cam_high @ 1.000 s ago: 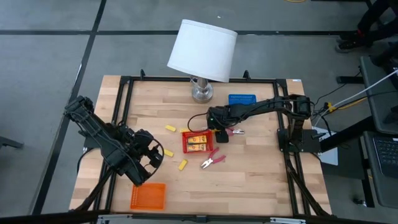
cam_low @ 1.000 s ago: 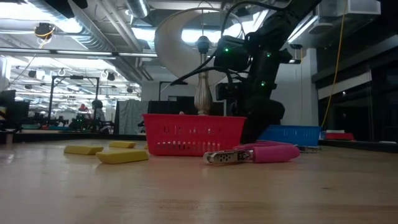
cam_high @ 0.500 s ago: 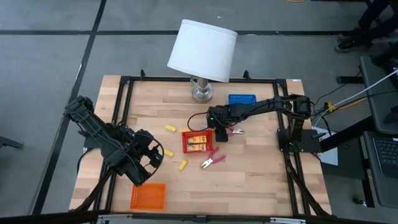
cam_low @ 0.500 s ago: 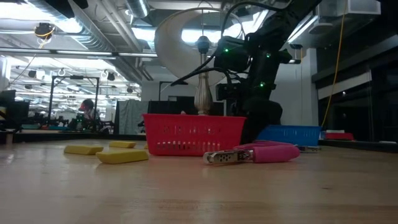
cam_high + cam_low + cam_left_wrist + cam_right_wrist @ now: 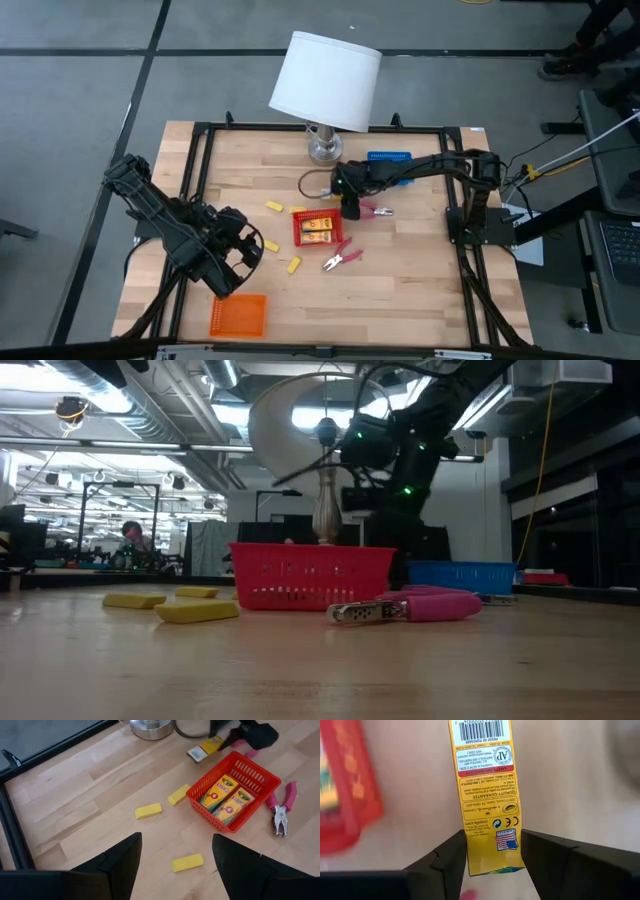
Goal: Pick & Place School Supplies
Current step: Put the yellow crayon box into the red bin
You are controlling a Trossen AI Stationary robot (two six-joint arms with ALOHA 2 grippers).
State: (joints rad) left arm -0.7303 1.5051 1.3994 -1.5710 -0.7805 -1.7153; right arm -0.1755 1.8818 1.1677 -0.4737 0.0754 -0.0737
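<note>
My right gripper is shut on a yellow crayon box just beyond the far right corner of the red tray; the box also shows in the left wrist view. Two more crayon boxes lie flat in that tray. Four pale yellow blocks lie flat on the table left of the tray and by its far left corner. A pink-handled tool lies near the tray, and another lies by my right gripper. My left gripper is open and empty at the table's left. My right gripper pinches the crayon box near one short end between its two fingers, one on each long edge. The fingers come from the table's right, and the box sticks out ahead of them, along them. The box's barcode face is toward the wrist camera.
A white-shaded lamp with a silver base stands at the far middle. A blue tray sits at the far right, under my right arm. An orange tray sits at the near left. A black frame borders the table.
My right gripper has risen and gone toward the table's far edge, away from the red tray.
</note>
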